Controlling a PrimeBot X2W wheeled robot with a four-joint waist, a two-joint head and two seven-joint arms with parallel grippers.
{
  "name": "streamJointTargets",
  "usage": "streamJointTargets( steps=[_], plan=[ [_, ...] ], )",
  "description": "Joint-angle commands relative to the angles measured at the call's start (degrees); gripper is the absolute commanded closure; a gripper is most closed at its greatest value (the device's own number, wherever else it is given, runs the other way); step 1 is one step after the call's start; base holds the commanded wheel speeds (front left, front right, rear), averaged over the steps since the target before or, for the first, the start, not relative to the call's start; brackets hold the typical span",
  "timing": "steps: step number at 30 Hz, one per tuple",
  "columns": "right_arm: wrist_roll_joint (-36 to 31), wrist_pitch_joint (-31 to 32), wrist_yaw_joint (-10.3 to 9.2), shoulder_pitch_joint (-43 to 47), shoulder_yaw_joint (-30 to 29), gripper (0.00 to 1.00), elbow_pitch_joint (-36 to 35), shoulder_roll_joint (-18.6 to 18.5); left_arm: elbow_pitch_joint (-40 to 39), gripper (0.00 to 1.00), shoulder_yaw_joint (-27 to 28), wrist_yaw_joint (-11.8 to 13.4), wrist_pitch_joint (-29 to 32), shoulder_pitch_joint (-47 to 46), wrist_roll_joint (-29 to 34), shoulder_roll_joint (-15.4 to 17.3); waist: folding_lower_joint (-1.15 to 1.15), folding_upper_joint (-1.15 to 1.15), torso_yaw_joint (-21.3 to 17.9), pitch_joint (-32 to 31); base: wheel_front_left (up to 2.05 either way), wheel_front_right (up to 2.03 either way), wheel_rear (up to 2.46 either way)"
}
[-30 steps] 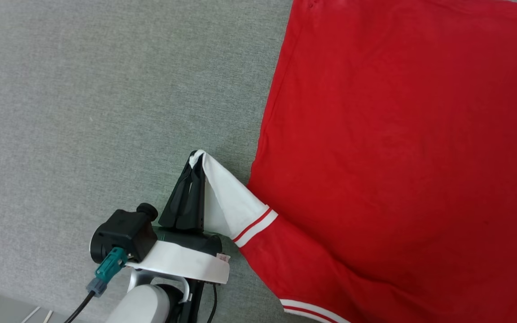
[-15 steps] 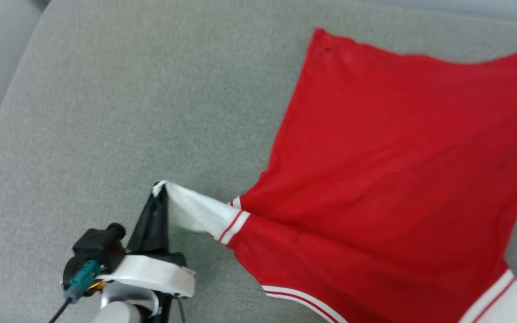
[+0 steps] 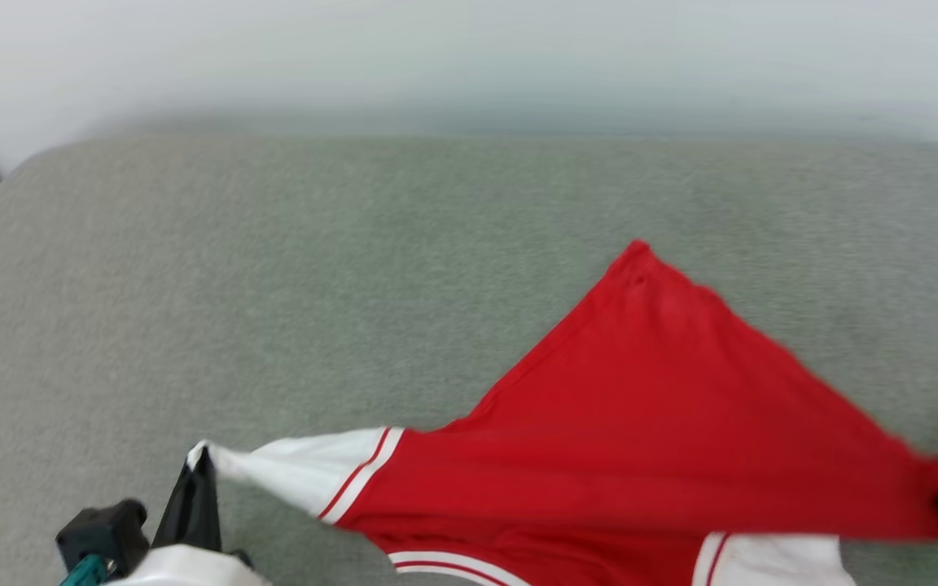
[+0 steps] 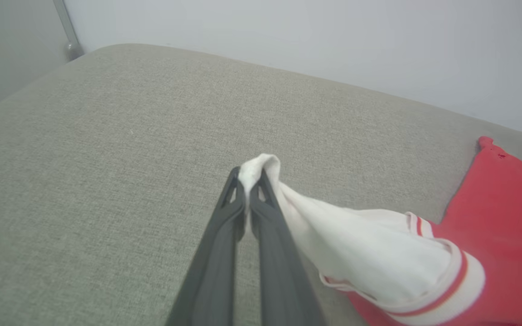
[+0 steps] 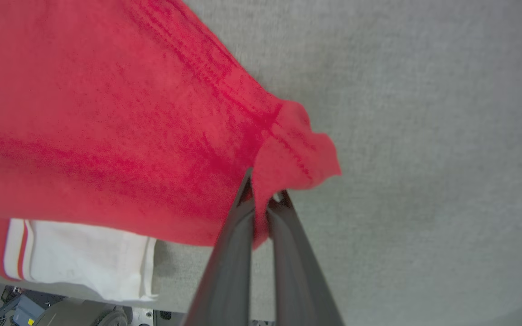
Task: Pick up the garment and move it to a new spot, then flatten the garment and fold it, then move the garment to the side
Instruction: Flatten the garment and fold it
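Observation:
The red garment [image 3: 640, 431] hangs stretched between my two grippers over the grey cushioned surface [image 3: 273, 285]. My left gripper [image 3: 200, 460] at the lower left is shut on the tip of a white sleeve [image 3: 298, 472] with red-and-white striped trim. The left wrist view has the same pinch, my left gripper [image 4: 248, 179] closed on the white sleeve end [image 4: 369, 244]. My right gripper [image 5: 263, 194] is shut on a red corner of the garment [image 5: 107, 127]; a white sleeve [image 5: 84, 258] hangs below. The far red corner [image 3: 638, 248] lies on the cushion. No numerals are visible.
Pale wall [image 3: 469, 57] rises behind the cushion's far edge. The cushion's rounded left corner [image 3: 21, 171] shows at the left. In the right wrist view, floor and grey equipment [image 5: 25, 308] appear beyond the cushion's near edge.
The head camera has tilted up, so the wall now shows. The garment has been pulled up and toward me, from lying spread flat to hanging taut between both grippers.

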Motion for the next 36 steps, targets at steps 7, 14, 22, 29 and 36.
streamJointTargets(
  steps=[7,14,22,29,36],
  plan=[
    [0.14,-1.87,-0.04,16.01,-3.18,0.89,-1.68,8.76,-0.23,1.0,1.12,0.84,1.58,4.43,-1.34,2.03,0.02,0.0,-5.83,-5.6,0.0,0.0,0.0],
    [-0.38,-8.19,-0.03,17.86,-5.16,0.0,-2.97,13.02,-0.56,1.0,0.57,1.13,2.8,5.13,-1.39,2.56,0.02,0.0,-6.92,-6.19,0.0,0.0,0.0],
    [-1.61,-26.29,-0.04,11.2,-6.74,0.0,-4.97,12.89,-2.43,1.0,-0.23,1.35,3.32,2.75,-0.44,2.84,0.02,0.0,-6.7,-4.21,0.0,0.0,0.0],
    [0.54,-36.08,-0.04,0.68,-3.11,0.0,-2.79,11.3,-5.19,1.0,-1.51,1.34,3.15,-1.6,1.47,2.27,0.02,0.0,-4.73,1.26,0.0,0.0,0.0],
    [3.89,-24.53,-0.04,-11.64,7.23,0.0,-0.03,5.63,-6.73,1.0,-3.79,0.42,2.67,-7.63,3.45,1.0,0.02,0.0,-1.77,7.91,0.0,0.0,0.0]
  ],
)
